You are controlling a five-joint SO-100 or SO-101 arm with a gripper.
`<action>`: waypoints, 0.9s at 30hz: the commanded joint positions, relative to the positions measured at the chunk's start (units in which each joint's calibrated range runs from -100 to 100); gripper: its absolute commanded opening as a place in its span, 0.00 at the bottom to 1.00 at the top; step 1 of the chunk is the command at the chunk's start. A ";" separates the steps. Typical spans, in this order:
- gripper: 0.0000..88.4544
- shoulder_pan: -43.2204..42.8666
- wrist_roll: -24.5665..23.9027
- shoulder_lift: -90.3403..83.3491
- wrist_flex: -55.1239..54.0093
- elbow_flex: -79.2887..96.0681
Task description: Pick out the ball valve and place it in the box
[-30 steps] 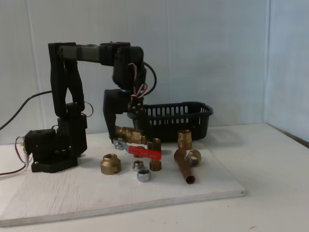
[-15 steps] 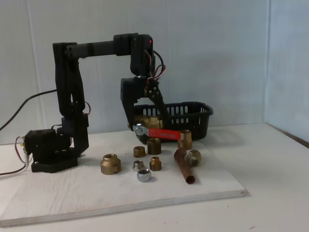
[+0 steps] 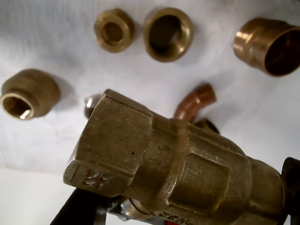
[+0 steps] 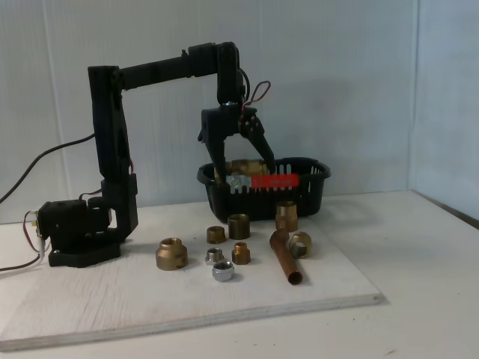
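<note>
**A:** Fixed view, panel one. What is the gripper doing?

**B:** Its two black fingers are closed round the ball valve, which hangs clear of the board. The brass body sits between the fingers; the red lever sticks out level to the right in this view, with a silver nut at its near end.

**A:** And where is the valve relative to the box?

**B:** In front of the box's upper left part as seen from here, about level with the rim. Whether it is over the opening or just short of the near rim I cannot tell from this angle.

**A:** What lies below?

**B:** A white board carrying loose fittings: a large round coupling on the left, several small brass pieces, two silver nuts and a copper pipe pointing toward the front edge. All rest on the board, apart from the valve.

**A:** Wrist view, panel two?

**B:** The ball valve lies close beneath the lens, hexagonal end toward the lower left. Beyond it, on the board, are brass fittings and a curved copper piece, blurred by distance.
</note>
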 commanded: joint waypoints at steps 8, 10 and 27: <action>0.20 -6.26 -0.31 -1.02 0.86 -10.67; 0.20 -7.44 -1.24 -1.02 0.86 -12.11; 0.20 -21.31 -10.87 -0.17 0.69 -15.99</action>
